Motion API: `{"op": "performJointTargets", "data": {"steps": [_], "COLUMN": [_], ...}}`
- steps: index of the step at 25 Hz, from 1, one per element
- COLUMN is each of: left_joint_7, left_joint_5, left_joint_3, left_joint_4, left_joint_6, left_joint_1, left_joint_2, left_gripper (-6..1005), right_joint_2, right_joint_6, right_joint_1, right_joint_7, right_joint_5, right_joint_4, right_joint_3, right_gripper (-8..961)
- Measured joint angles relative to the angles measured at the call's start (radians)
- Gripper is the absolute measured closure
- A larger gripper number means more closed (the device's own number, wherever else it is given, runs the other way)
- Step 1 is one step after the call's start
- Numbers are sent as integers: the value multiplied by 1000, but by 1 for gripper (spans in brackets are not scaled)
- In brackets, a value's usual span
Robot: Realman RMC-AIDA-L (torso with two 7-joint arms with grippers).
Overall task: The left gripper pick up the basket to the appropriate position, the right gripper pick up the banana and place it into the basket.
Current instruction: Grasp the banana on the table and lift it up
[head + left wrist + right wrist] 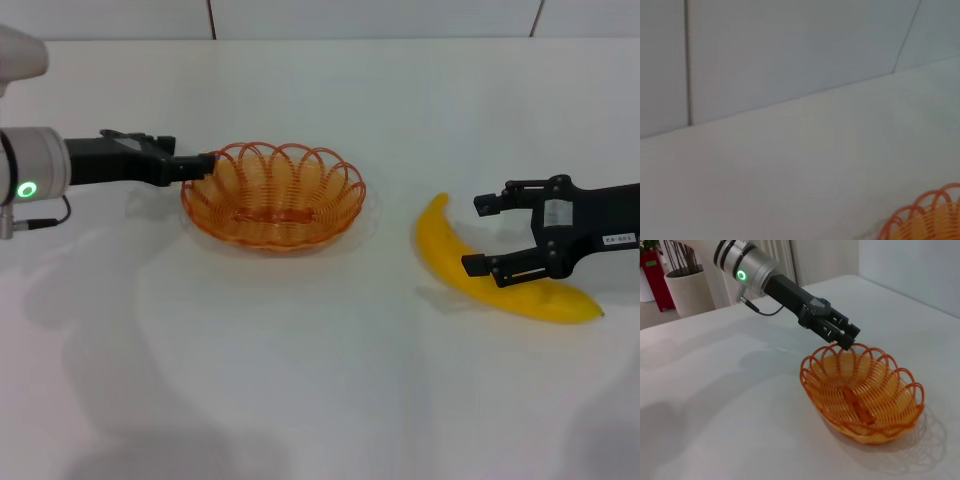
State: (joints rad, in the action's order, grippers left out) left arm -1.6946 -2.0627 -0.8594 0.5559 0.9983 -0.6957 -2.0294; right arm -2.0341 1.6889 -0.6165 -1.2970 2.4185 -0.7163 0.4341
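Observation:
The orange wire basket point(272, 195) sits left of centre on the white table; it also shows in the right wrist view point(862, 397), and part of its rim shows in the left wrist view point(925, 220). My left gripper point(205, 165) reaches in from the left and is shut on the basket's left rim, as the right wrist view point(847, 341) shows. The yellow banana point(500, 275) lies on the table to the right. My right gripper point(478, 236) is open just over the banana's middle, not closed on it.
The white table point(320, 400) stretches wide in front and between basket and banana. A tiled wall point(380, 15) runs along its far edge. Beyond the table, the right wrist view shows a potted plant point(687, 290) and a red object point(650, 267).

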Motion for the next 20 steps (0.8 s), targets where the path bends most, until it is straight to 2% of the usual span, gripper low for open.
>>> {"op": "performJointTargets", "data": {"steps": [15,20], "left_joint_7": [268,403], "left_joint_5": [171,266], "left_joint_3": [-12,-12], "left_joint_4": [36,34], "left_joint_6": [6,65], "left_joint_1": [78,124], "left_joint_2": [-7,-9], "left_gripper": [284,286], "right_joint_2": [0,-2], "right_joint_6": [0,0], "right_joint_1": [3,-1], "right_joint_7": [4,10], "right_joint_5": [-3,-4], "right_joint_4": [0,9], "right_joint_3": [0,0], "right_gripper": [61,61]}}
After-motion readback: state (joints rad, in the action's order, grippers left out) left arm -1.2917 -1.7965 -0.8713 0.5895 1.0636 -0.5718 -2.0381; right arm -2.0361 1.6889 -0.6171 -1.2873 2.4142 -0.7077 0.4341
